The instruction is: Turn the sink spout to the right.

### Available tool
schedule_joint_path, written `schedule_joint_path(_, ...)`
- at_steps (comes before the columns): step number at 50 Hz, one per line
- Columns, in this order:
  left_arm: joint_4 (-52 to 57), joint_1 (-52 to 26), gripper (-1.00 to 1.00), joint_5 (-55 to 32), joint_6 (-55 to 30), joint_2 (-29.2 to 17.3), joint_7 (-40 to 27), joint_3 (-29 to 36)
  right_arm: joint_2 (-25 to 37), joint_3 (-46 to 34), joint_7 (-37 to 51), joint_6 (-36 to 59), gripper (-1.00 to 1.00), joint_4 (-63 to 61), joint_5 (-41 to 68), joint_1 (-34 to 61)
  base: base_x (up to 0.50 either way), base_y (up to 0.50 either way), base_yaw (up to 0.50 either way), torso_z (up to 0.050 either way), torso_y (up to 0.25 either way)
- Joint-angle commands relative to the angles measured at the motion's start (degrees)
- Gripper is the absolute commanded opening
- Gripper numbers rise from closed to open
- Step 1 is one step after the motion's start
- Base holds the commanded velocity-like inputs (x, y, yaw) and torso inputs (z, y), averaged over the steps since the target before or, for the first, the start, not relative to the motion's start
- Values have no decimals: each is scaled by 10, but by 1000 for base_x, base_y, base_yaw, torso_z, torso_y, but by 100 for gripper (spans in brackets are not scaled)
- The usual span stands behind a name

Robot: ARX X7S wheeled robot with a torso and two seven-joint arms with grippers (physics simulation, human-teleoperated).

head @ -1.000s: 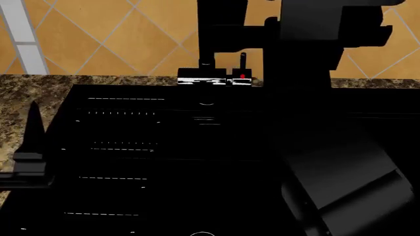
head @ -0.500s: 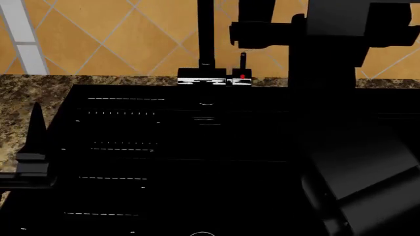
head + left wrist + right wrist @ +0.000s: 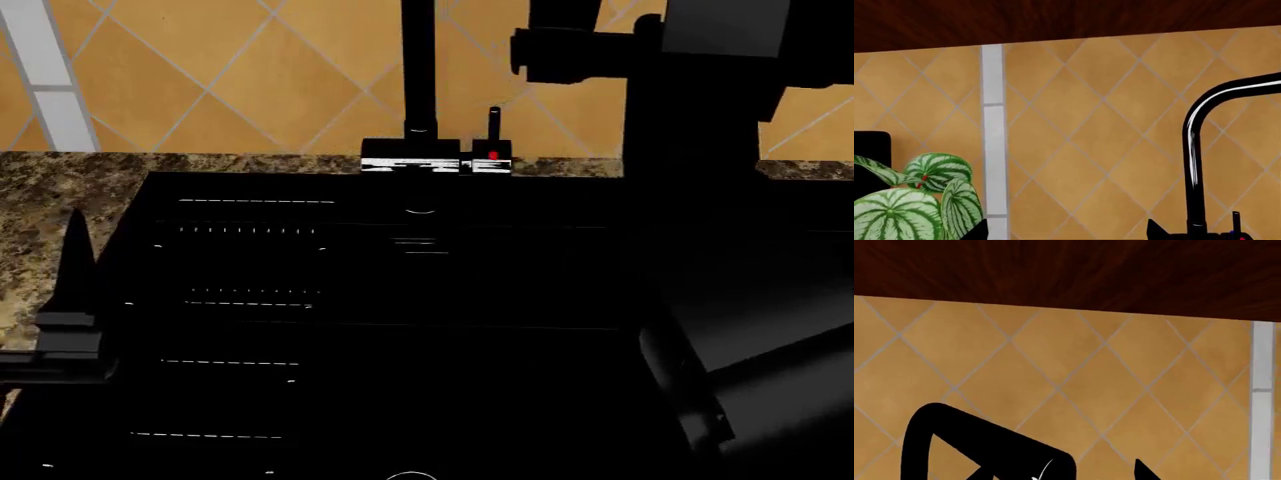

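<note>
A: Where's the sink spout (image 3: pixel 418 65) right now?

B: Upright at the back rim of the sink (image 3: pixel 267 300), rising from its shiny base (image 3: pixel 414 163), with the short lever (image 3: pixel 494 125) just beside it. In the left wrist view the spout (image 3: pixel 1195 165) curves over at the top, its outlet running out of the picture edge.

A: What has changed in the last second?

B: The right arm (image 3: pixel 694 90) has slid away to the right in the head view. A second ago its dark bulk sat close against the spout's column; now there's a clear strip of tiled wall (image 3: pixel 267 70) between them. The spout's column hasn't shifted.

A: So is the turn done?

B: I'd judge the push may be finished and the arm is backing off, but the head view cuts off the spout's top, so I can't confirm its heading.

A: And the grippers?

B: The right gripper is open; two dark fingertips show in its wrist view, wide apart. The left gripper (image 3: pixel 67 300) hangs low over the counter (image 3: pixel 54 200), well apart from the spout; open or closed, I can't tell.
</note>
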Motion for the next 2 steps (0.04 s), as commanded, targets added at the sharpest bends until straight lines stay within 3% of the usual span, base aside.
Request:
schedule_joint_path(1,-1,-2,100,2,-3,-2,-3,4,1,-3,-12,-25,100,47,-16,16,0,0,0,0,0)
schedule_joint_path(2,0,-2,100,3,-5,-2,-3,5,1,-4,-14,-28,100,53,-18,17,0,0,0,0,0)
